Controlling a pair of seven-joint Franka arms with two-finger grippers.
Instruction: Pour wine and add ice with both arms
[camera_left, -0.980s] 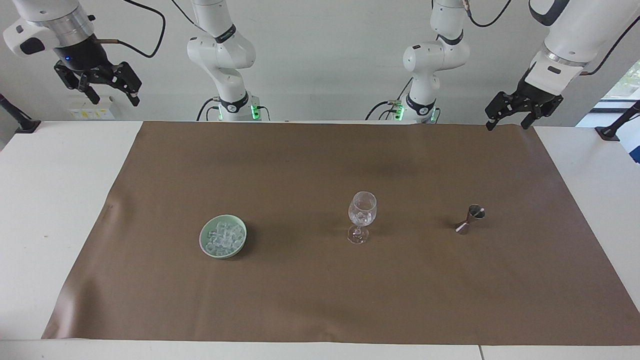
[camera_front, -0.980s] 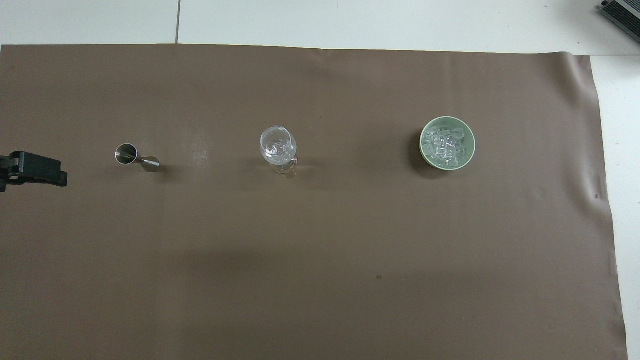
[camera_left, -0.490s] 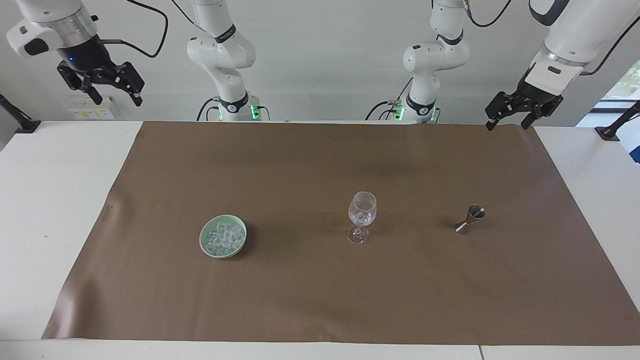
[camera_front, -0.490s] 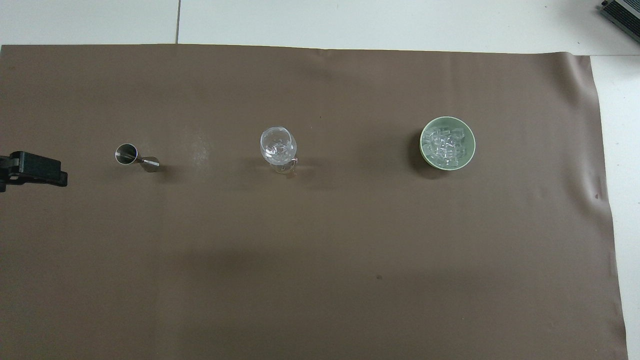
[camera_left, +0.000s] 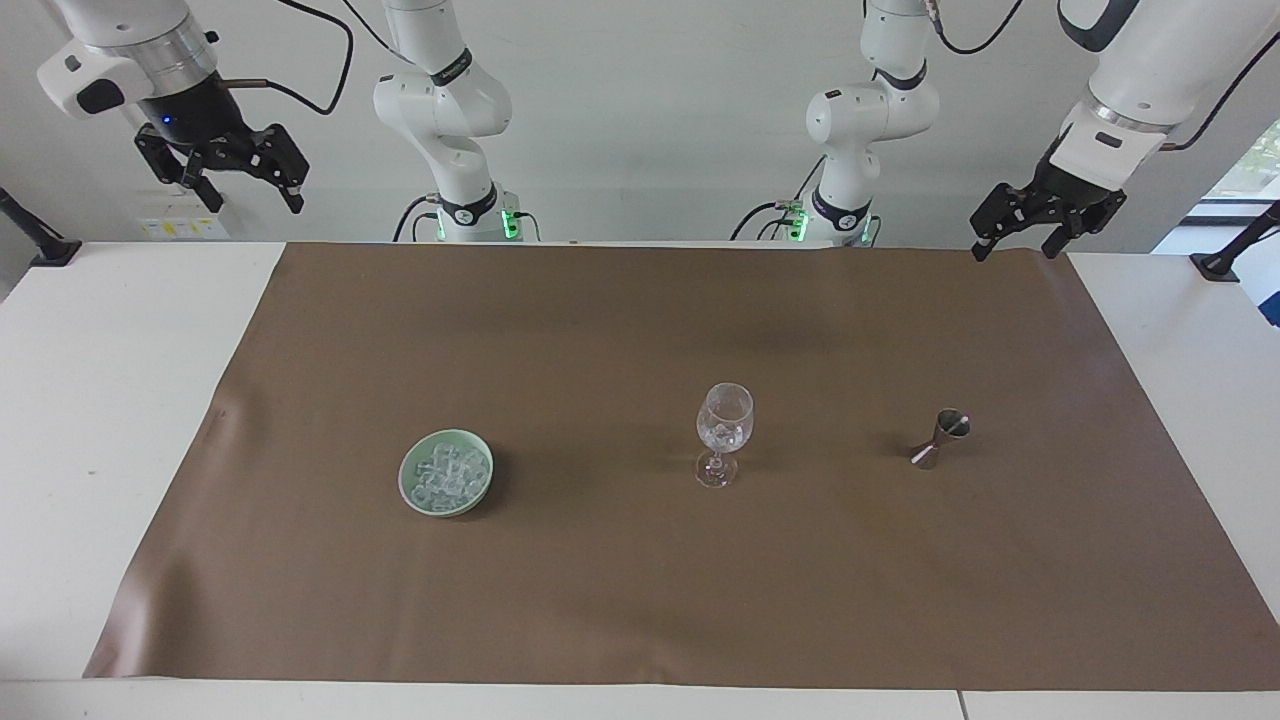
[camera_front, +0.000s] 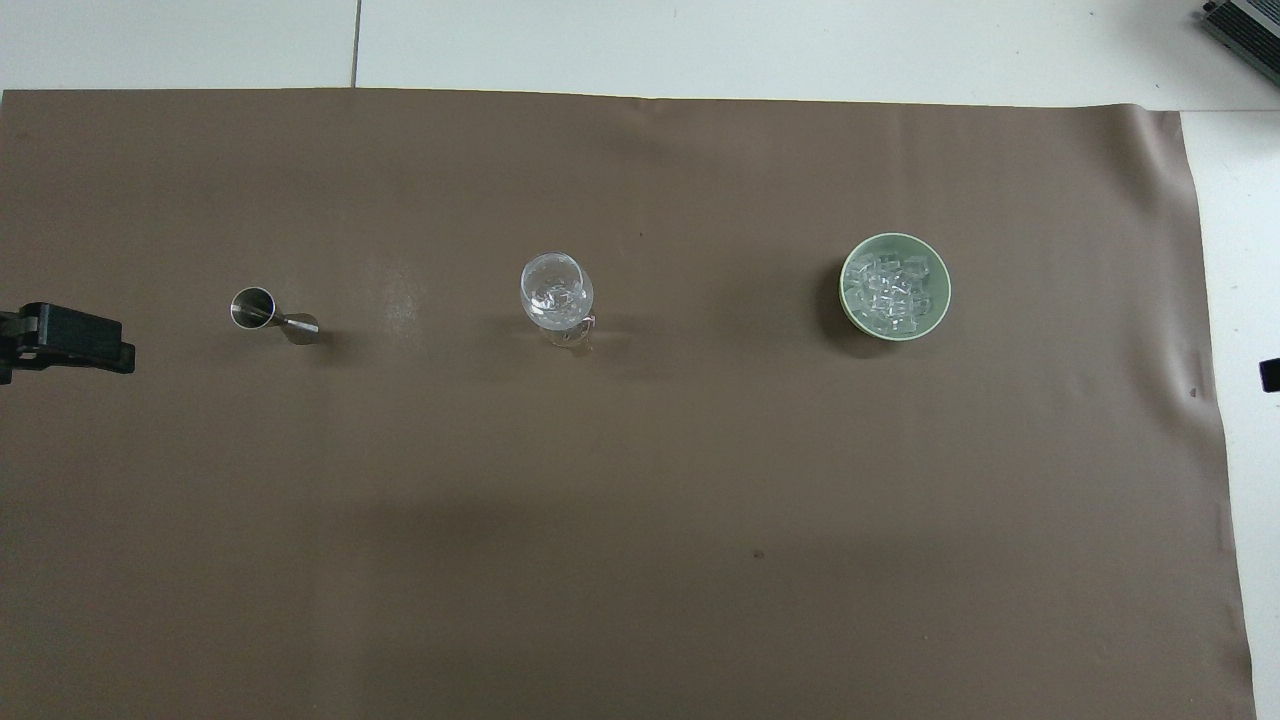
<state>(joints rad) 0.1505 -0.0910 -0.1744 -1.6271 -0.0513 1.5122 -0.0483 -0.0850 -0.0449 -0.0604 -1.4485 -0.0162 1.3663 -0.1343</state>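
Overhead view shows the ice (camera_front: 893, 292) as a heap of small clear cubes in a pale green bowl (camera_front: 940, 306), which sits on the brown mat (camera_front: 640, 500) toward the right arm's end of the table (camera_front: 700, 45). A few clear cubes also lie in the cup of the stemmed glass (camera_front: 556, 290), which stands upright near the middle of the mat, well apart from the bowl. Toward the left arm's end stands a small steel jigger (camera_front: 262, 312), about in line with the glass and the bowl. From the facing view, the right gripper (camera_left: 245, 175) hangs high in the air over the white table edge at its own end, off the mat, with its fingers spread apart and nothing between them; the bowl of ice (camera_left: 447, 475) lies well apart from it, out on the mat and far below. The left gripper (camera_left: 1020, 235) hovers high over the mat's corner by its own base, its fingers likewise apart and empty, touching nothing; the jigger (camera_left: 940, 438) is the closest thing to it, though still well apart, and the glass (camera_left: 724, 430) and ice lie farther along the mat.
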